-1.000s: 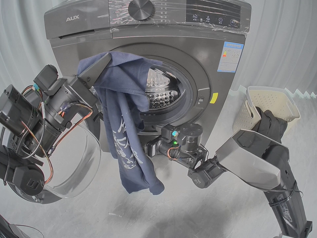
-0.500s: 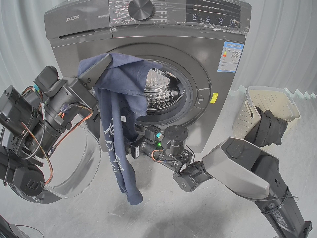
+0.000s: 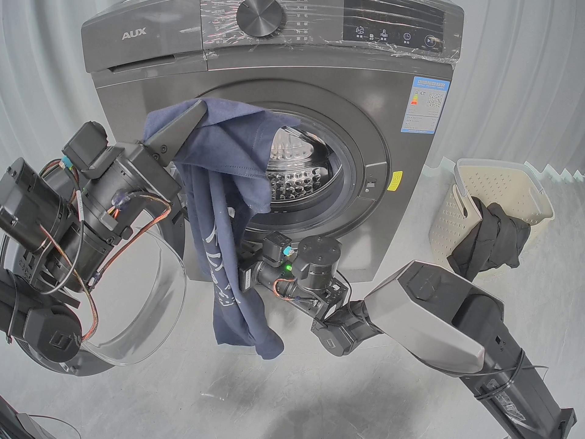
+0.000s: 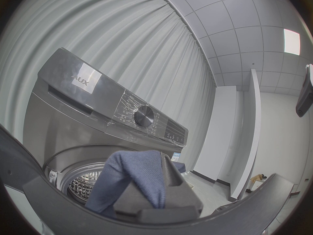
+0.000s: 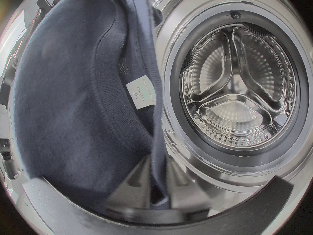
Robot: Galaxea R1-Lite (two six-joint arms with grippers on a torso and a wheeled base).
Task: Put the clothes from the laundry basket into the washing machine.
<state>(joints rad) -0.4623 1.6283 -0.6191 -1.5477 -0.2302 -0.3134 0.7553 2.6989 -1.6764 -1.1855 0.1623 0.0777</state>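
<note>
**Head view.** The washing machine (image 3: 365, 92) stands ahead of me with its round glass door (image 3: 146, 300) swung open at 8 o'clock from the drum (image 3: 298, 172). My left gripper (image 3: 183, 123) is raised at 10 o'clock from the drum mouth. Its jaws are clamped on the top of a navy shirt (image 3: 225, 153), which drapes across the left part of the opening and hangs down past the lower rim. My right gripper (image 3: 247, 269) meets the hanging cloth at 7 o'clock from the drum. The laundry basket (image 3: 518, 190) sits on the floor at 3 o'clock from the machine. A dark garment (image 3: 493, 242) spills over its near rim.

**Left wrist view.** The left gripper (image 4: 156, 193) is closed, with a fold of the navy shirt (image 4: 137, 170) lying over it. The drum (image 4: 81, 186) and the washing machine (image 4: 81, 98) lie beyond.

**Right wrist view.** The navy shirt (image 5: 65, 98) hangs close to the lens beside the drum (image 5: 238, 88), its white size label (image 5: 141, 92) showing. The right gripper (image 5: 159, 193) is pinched on a narrow fold of the shirt.
</note>
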